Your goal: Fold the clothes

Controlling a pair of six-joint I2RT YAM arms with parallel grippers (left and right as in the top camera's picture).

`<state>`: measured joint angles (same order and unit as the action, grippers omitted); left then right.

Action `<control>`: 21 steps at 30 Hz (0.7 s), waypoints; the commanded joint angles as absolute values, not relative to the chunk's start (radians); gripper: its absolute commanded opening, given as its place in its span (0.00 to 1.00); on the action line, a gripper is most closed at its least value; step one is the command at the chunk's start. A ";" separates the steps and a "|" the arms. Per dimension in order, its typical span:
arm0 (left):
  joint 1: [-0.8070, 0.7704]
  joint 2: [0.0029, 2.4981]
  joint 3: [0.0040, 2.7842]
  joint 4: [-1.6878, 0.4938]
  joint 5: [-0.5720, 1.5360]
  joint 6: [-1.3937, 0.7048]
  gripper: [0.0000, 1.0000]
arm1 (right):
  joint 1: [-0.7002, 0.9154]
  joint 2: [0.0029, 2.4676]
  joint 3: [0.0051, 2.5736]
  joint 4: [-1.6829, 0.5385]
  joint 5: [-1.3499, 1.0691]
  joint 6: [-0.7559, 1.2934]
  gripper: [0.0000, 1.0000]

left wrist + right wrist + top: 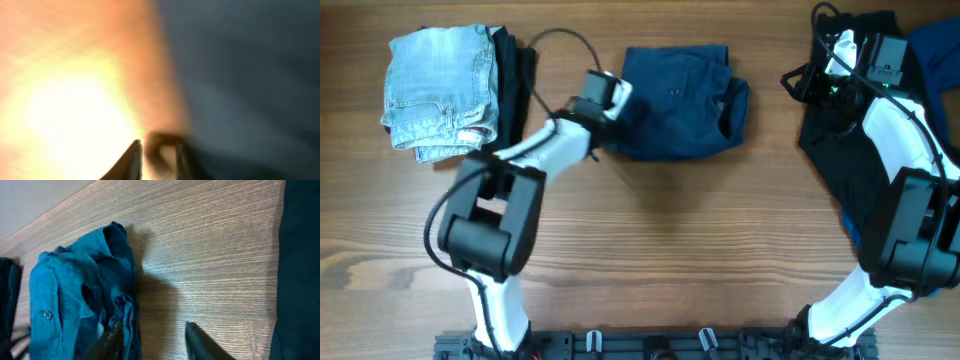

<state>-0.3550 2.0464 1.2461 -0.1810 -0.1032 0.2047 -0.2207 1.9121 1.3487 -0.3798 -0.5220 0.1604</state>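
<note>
Two claws: left claw (605,93), grip unreadable through blur, has shorts (675,100) just ahead; right claw (155,336) spread, empty, shorts beside it. Pinch both layers squarely.

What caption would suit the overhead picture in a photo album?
Left gripper at the edge of folded navy shorts on a wooden table, folded jeans nearby.

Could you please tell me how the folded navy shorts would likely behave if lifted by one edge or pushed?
The navy shorts look soft and rumpled, so they would probably droop and unfold. Thin fabric suggests light weight. On the wooden table a push would likely bunch them.
</note>
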 commanded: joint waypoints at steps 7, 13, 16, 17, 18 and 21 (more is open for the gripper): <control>-0.214 1.945 1.246 0.263 -0.164 0.407 0.40 | -0.226 1.876 1.356 -0.361 -0.484 0.184 0.51; -0.434 1.861 1.254 0.097 -0.052 0.374 0.50 | -0.251 1.876 1.356 -0.296 -0.440 0.232 0.89; -0.546 1.882 1.304 -0.014 -0.053 0.321 0.58 | -0.268 1.876 1.356 -0.310 -0.438 0.239 0.99; -0.570 1.894 1.335 -0.057 -0.053 0.295 0.60 | -0.272 1.876 1.356 -0.316 -0.439 0.241 0.99; -0.595 1.912 1.382 -0.116 -0.053 0.254 0.62 | -0.273 1.876 1.356 -0.325 -0.441 0.246 0.99; -0.648 1.971 1.557 -0.306 -0.042 0.138 0.66 | -0.274 1.876 1.356 -0.352 -0.442 0.247 1.00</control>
<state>-0.6151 1.9137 1.3899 -0.2077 -0.0608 0.2810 -0.2722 1.9114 1.3487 -0.3401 -0.4515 0.2348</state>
